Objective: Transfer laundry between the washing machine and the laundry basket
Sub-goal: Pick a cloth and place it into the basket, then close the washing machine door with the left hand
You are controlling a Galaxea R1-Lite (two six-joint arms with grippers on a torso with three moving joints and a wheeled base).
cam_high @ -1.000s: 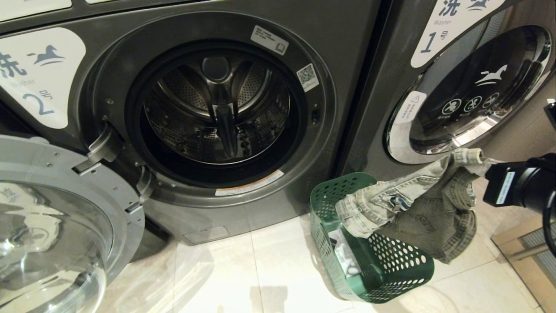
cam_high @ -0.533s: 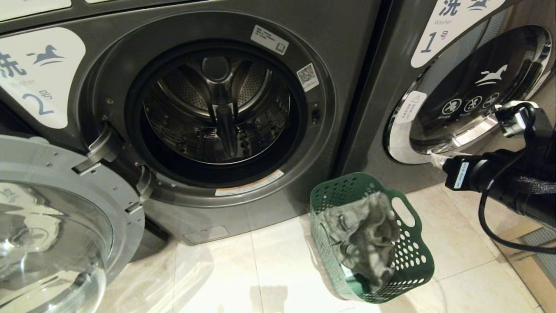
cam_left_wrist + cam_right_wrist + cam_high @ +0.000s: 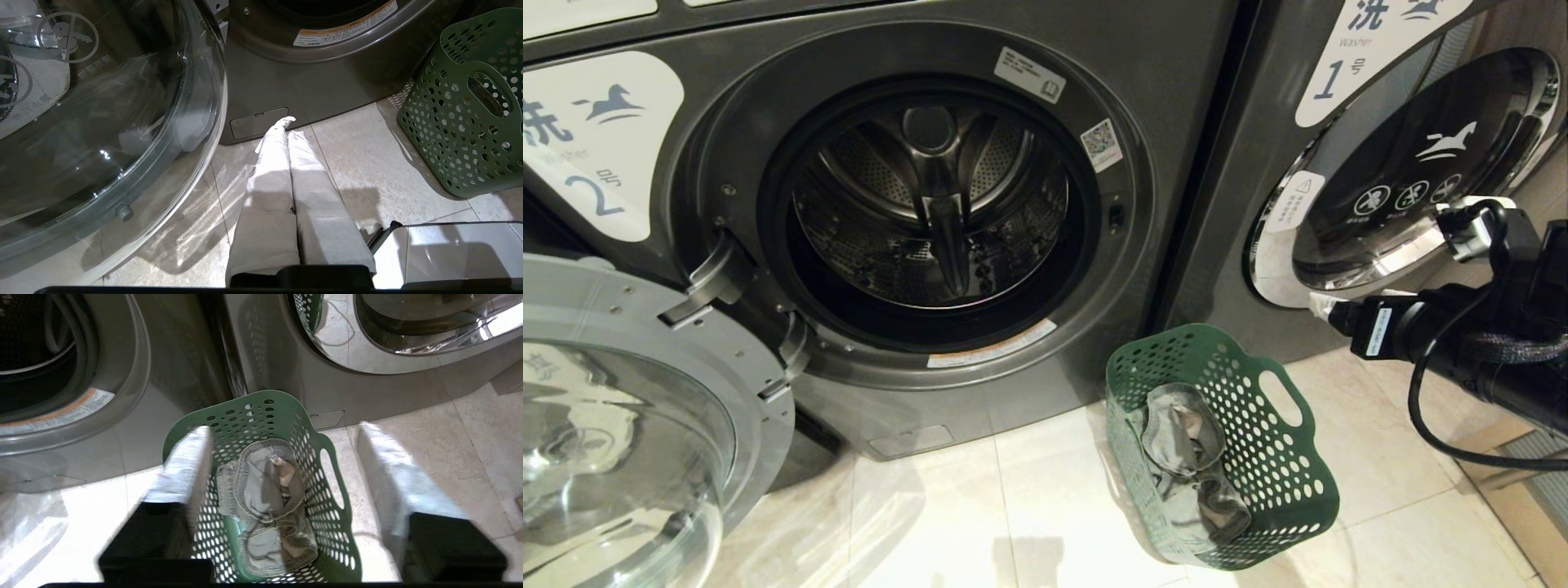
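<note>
The laundry (image 3: 1188, 465), a crumpled pale grey denim piece, lies inside the dark green laundry basket (image 3: 1294, 482) on the floor. The basket stands in front of the gap between the two machines. My right gripper (image 3: 1321, 305) hovers above and to the right of the basket, open and empty. In the right wrist view its fingers straddle the basket (image 3: 245, 412), and the laundry (image 3: 265, 498) lies below my right gripper (image 3: 282, 428). The washing machine (image 3: 1152, 73) marked 2 has its door (image 3: 621, 425) swung open and its drum looks empty. My left gripper (image 3: 289, 128) is shut, low over the floor.
The machine marked 1 (image 3: 1413, 163) stands to the right with its door closed, close behind my right arm. A black cable (image 3: 1421, 408) loops under that arm. Pale floor tiles (image 3: 1045, 506) lie between the open door and the basket.
My right gripper opened and let go of the laundry, which fell from above the basket's rim into the basket. The right arm reached further left into view. The left arm stayed still.
</note>
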